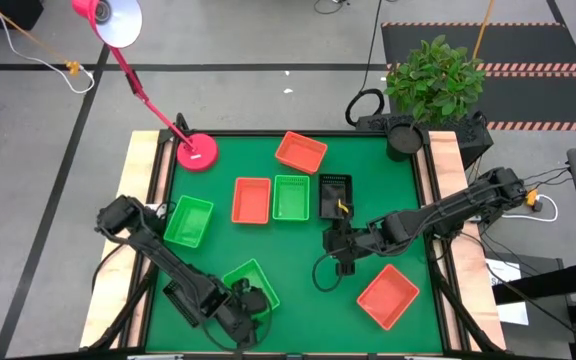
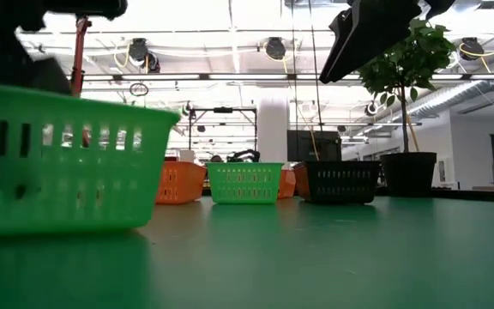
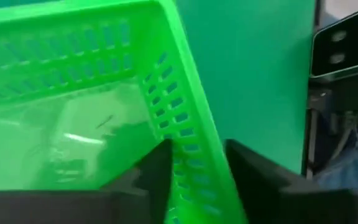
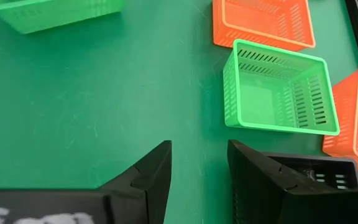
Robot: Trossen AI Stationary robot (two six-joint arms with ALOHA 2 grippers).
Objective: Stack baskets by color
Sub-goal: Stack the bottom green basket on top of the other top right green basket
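My left gripper [image 1: 256, 303] is at the near left of the table, closing on a green basket [image 1: 248, 280] that fills the low view's left [image 2: 58, 163]. My right gripper [image 1: 342, 262] hangs open over bare table near the middle, close to a black basket [image 1: 335, 196], with nothing between its fingers [image 4: 199, 155]. An orange basket [image 1: 251, 200] and a green basket [image 1: 290, 197] rest flat on the table side by side, left of the black one. Another green basket [image 1: 189, 221] lies at the left. Orange baskets lie at the far middle [image 1: 300, 151] and near right [image 1: 388, 296]. My left gripper [image 3: 194, 168] has the green basket's slotted side wall [image 3: 185, 134] between its fingers, one finger [image 3: 157, 165] inside the basket and the other outside. The fingers slant down across the wall's rim. I cannot tell whether the basket's bottom is clear of the table.
A pink lamp base [image 1: 197, 152] stands at the far left, its arm leaning out past the table's far edge. A potted plant [image 1: 433, 80] stands beyond the far right corner. Bare green table lies between the basket at my left gripper and the near-right orange one.
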